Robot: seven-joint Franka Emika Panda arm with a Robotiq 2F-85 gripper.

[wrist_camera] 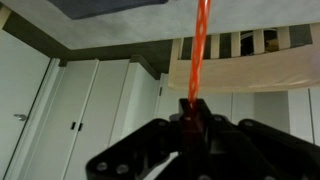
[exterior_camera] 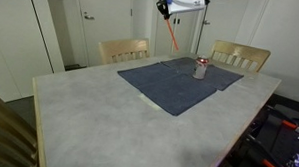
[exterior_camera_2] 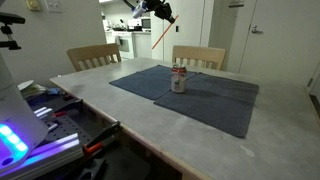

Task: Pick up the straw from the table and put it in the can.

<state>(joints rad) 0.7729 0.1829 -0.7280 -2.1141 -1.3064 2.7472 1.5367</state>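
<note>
Our tool (exterior_camera: 169, 11) hangs high above the tabletop (exterior_camera: 88, 116), clamped on the red straw (exterior_camera: 172, 34), which we see slanting down well apart from the can (exterior_camera: 201, 68).

A dark blue cloth (exterior_camera: 180, 83) and 3 wooden chairs (exterior_camera: 124, 50) (exterior_camera: 241, 55) are sharing the room.
The cloth is lying spread flat, 2 of the slat-backed chairs are standing just behind its far edge, white panelled doors (exterior_camera: 97, 22) are lining the wall beyond, and a device (exterior_camera_2: 15, 140) is glowing blue-violet beside scattered tools (exterior_camera_2: 70, 115).
</note>
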